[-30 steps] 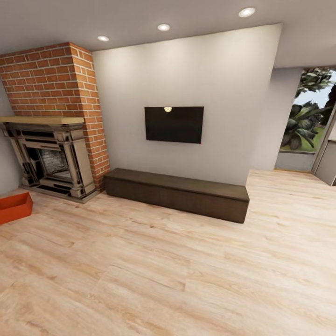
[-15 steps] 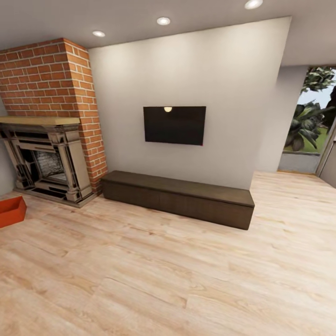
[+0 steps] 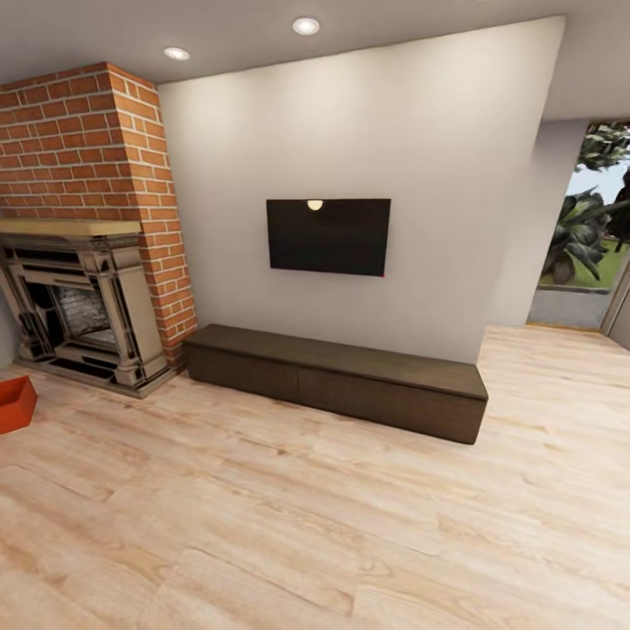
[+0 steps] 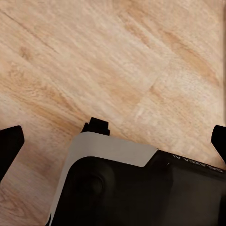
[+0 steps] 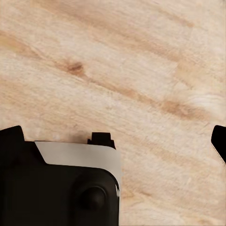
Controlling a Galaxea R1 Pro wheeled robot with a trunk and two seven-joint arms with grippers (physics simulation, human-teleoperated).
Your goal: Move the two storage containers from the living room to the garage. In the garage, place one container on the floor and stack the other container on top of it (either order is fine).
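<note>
Corner of one orange-red storage container (image 3: 16, 403) shows at the far left edge of the head view, resting on the light wood plank floor (image 3: 289, 516) of the living room, just in front of the fireplace hearth; the rest of the bin is cut off by the frame. Behind it stands the ornate dark fireplace (image 3: 77, 311) with a pale mantel, set into the red brick chimney (image 3: 96, 140). Next to the right, a long low dark-brown bench (image 3: 337, 378) runs along the foot of the pale wall, its left end close to the brick. Above the bench hangs the black TV (image 3: 328, 236), with a small light reflected near its top edge. Two recessed ceiling lights (image 3: 305, 25) glow overhead. At the far right, an opening (image 3: 595, 210) looks out on green plants.

In the left wrist view, the left claw (image 4: 113, 141) hangs over the plank floor with its two dark fingertips (image 4: 9, 146) set wide apart at the frame's edges, nothing between them, above part of the robot's dark and grey body (image 4: 141, 188). In the right wrist view, the right claw (image 5: 115, 141) is likewise spread wide and empty over the planks.
</note>
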